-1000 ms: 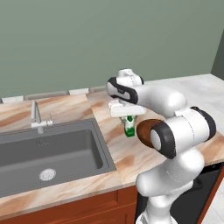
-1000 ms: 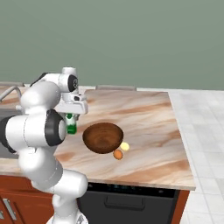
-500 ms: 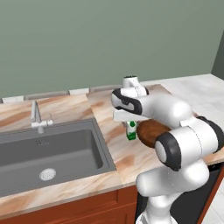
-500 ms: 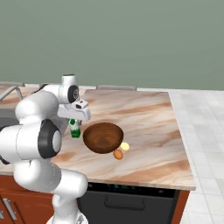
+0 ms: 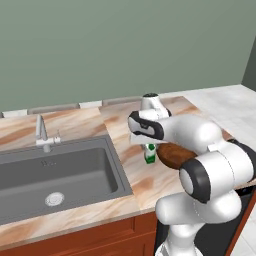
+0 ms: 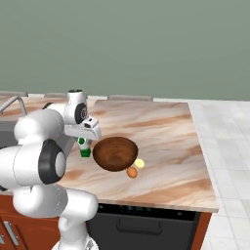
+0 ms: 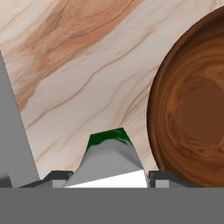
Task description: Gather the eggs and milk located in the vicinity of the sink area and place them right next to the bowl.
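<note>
The milk point(image 6: 85, 148), a small white carton with a green top, sits at counter level just left of the brown wooden bowl point(image 6: 115, 153). My gripper point(image 6: 84, 138) comes down on it from above and is shut on it. In the hand view the milk point(image 7: 109, 159) fills the gap between the fingertips point(image 7: 57, 176), with the bowl point(image 7: 192, 105) close on the right. An orange egg point(image 6: 131, 172) and a paler yellow egg point(image 6: 139, 163) lie against the bowl's near right side. In the left base view the milk point(image 5: 149, 154) shows under the gripper point(image 5: 148, 144), beside the bowl point(image 5: 170, 156).
The dark grey sink point(image 5: 55, 172) with its silver tap point(image 5: 42, 132) lies to the left of the milk. Marbled counter point(image 6: 161, 136) stretches right of the bowl to its edge. The green wall runs behind.
My gripper has lowered the milk a little, close beside the bowl. The bowl and eggs have stayed put.
</note>
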Motion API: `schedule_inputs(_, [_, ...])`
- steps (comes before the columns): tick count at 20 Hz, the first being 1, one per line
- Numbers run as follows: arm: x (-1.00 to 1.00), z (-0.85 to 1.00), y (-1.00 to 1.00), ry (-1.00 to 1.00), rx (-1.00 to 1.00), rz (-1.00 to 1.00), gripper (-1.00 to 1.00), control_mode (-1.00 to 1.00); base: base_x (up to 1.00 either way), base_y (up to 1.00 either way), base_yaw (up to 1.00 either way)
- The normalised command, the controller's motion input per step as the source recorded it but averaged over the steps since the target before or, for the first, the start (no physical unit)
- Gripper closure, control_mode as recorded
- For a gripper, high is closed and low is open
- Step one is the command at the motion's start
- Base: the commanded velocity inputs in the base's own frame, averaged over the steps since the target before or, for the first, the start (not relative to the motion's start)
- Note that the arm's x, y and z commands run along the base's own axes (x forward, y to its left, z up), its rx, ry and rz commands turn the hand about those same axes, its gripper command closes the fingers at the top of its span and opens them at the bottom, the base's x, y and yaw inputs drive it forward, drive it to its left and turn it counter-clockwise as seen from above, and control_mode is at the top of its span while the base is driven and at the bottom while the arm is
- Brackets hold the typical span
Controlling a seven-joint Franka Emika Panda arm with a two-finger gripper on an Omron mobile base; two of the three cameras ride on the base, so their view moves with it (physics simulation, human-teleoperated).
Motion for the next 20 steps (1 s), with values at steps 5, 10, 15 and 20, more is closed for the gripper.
schedule_inputs(5, [0.04, -0.11, 0.0, -0.03, -0.01, -0.1, 1.0, -1.0, 0.0, 0.0, 0.0])
schedule_inputs(10, [0.1, 0.0, 0.02, 0.0, -0.02, -0.17, 1.0, -1.0, 0.0, 0.0, 0.0])
schedule_inputs(15, [0.07, 0.0, 0.05, 0.0, -0.02, -0.24, 1.0, -1.0, 0.0, 0.0, 0.0])
schedule_inputs(20, [0.01, -0.18, 0.07, -0.04, 0.0, -0.37, 1.0, -1.0, 0.0, 0.0, 0.0])
